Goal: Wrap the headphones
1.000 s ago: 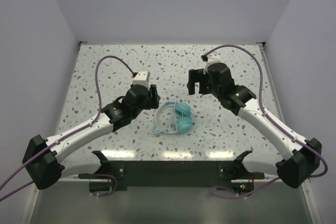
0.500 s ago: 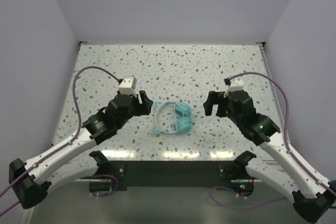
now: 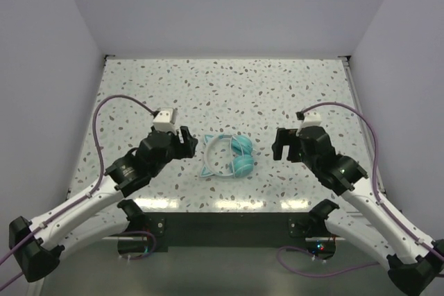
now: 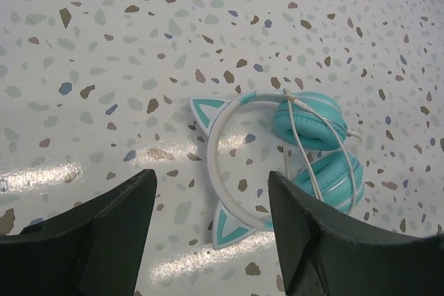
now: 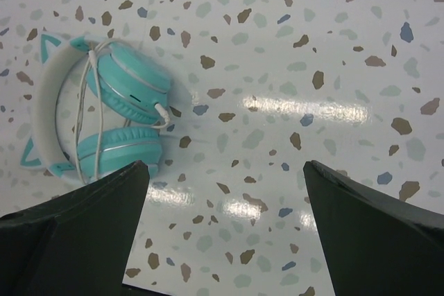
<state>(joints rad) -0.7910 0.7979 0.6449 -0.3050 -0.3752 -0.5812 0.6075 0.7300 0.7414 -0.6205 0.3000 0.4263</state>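
Note:
The headphones [image 3: 232, 156] lie flat on the speckled table near its front middle. Their teal ear cups are folded together, the pale headband with cat ears curves to the left, and the thin pale cable is wound round the cups. They show in the left wrist view [image 4: 312, 145] and the right wrist view [image 5: 121, 119]. My left gripper [image 3: 189, 141] is open and empty, just left of the headband and clear of it. My right gripper [image 3: 283, 143] is open and empty, to the right of the cups with a gap between.
The speckled table [image 3: 229, 88] is walled by pale panels at the back and both sides. A dark strip [image 3: 222, 223] with the arm mounts runs along the near edge. Purple cables [image 3: 114, 105] loop over both arms.
Both arms have drawn back toward the near edge, and the right one has lowered. Both grippers now flank the headphones, which have not moved.

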